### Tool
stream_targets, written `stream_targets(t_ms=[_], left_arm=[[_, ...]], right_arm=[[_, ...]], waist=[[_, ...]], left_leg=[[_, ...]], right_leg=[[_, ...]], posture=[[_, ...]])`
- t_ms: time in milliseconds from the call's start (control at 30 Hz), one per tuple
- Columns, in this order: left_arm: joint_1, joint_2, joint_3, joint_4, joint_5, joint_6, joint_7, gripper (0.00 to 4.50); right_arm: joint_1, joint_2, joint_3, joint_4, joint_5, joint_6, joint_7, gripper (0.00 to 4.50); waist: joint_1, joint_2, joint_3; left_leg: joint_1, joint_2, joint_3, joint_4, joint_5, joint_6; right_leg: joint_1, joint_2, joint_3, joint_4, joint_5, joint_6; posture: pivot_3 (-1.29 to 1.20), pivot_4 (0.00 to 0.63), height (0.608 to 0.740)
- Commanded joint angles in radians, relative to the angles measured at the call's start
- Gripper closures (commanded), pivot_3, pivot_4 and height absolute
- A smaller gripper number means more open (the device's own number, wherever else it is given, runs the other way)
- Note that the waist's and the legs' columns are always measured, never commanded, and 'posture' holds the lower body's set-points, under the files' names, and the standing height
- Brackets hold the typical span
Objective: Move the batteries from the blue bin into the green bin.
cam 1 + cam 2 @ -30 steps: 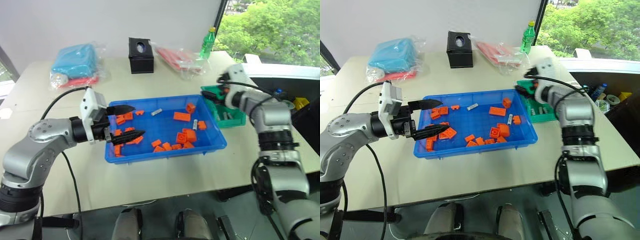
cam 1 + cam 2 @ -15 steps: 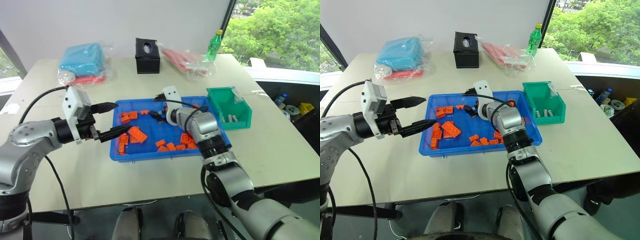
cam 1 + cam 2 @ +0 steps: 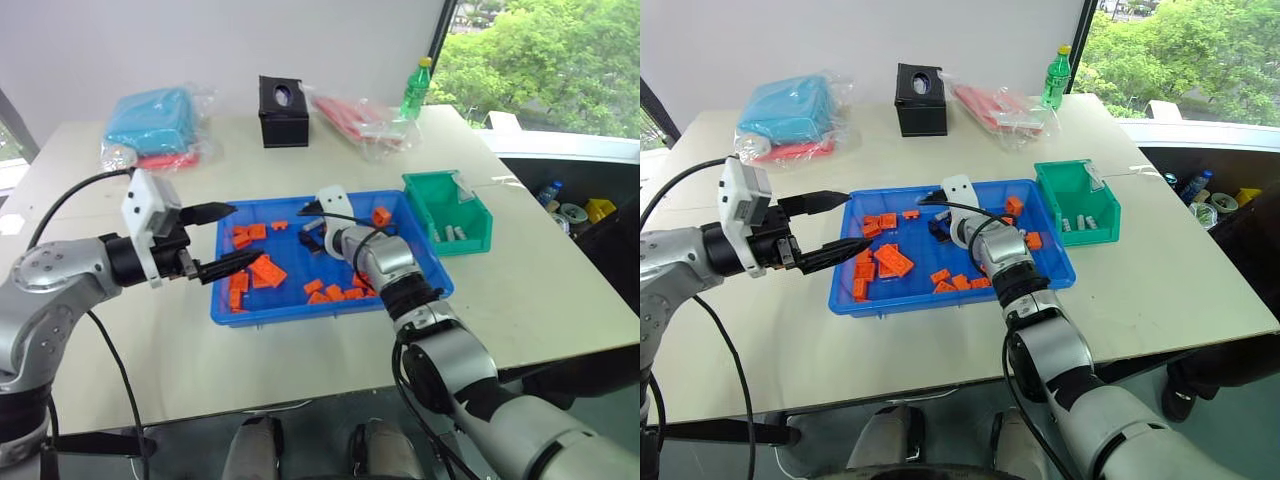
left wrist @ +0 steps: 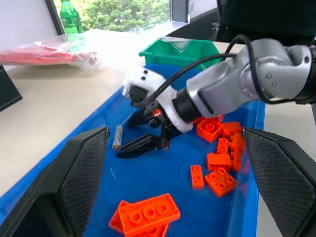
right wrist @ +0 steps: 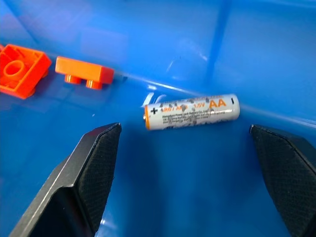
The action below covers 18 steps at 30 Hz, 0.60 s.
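The blue bin (image 3: 330, 310) lies mid-table with orange blocks (image 3: 262, 270) scattered in it. One of the batteries (image 5: 191, 112), a silver AA cell, lies on the bin's floor by the back wall, also seen as the battery (image 4: 117, 137). My right gripper (image 4: 129, 133) is low in the bin at its back middle, open. The cell lies just ahead of the gap between the fingers and touches neither. My left gripper (image 3: 245, 233) hovers open and empty over the bin's left end. The green bin (image 3: 448, 215) stands against the blue bin's right side, with batteries (image 3: 452, 233) lying inside.
A black tissue box (image 3: 282, 110), a light-blue bagged bundle (image 3: 150, 125), a red bagged pack (image 3: 350, 115) and a green bottle (image 3: 416, 88) stand along the table's back. The table's right edge runs just past the green bin.
My right gripper has swung from over the green bin leftward and down into the back middle of the blue bin. My left gripper has drawn slightly left.
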Motion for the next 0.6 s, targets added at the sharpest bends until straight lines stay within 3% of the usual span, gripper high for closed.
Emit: stream_targets(t_ms=[33,567,600], left_arm=[[-0.024,0.014,0.030,-0.013,-0.005,-0.011,0.005,0.00],[-0.050,0.011,0.014,0.005,0.007,-0.024,-0.006,0.00],[-0.050,0.012,0.014,0.007,0.008,-0.025,-0.009,0.00]], right_arm=[[-0.040,0.006,-0.013,0.064,-0.009,-0.068,0.010,0.21],[-0.073,0.010,-0.024,0.235,-0.036,-0.230,0.041,0.21],[-0.073,0.011,-0.026,0.237,-0.036,-0.234,0.041,0.44]], waist=[[0.000,-0.001,0.000],[0.000,-0.002,-0.001],[0.001,-0.002,-0.001]], left_leg=[[0.000,0.000,0.000,0.000,0.000,0.000],[0.000,0.001,0.000,0.002,0.000,0.000],[0.000,0.001,0.000,0.003,0.000,0.000]], right_leg=[[-0.001,0.000,0.000,0.000,0.000,0.000],[-0.001,0.000,0.000,0.002,0.000,0.000],[-0.001,0.000,0.000,0.003,0.000,0.000]], posture=[[0.00,0.150,0.630],[0.00,0.150,0.630],[0.00,0.150,0.630]])
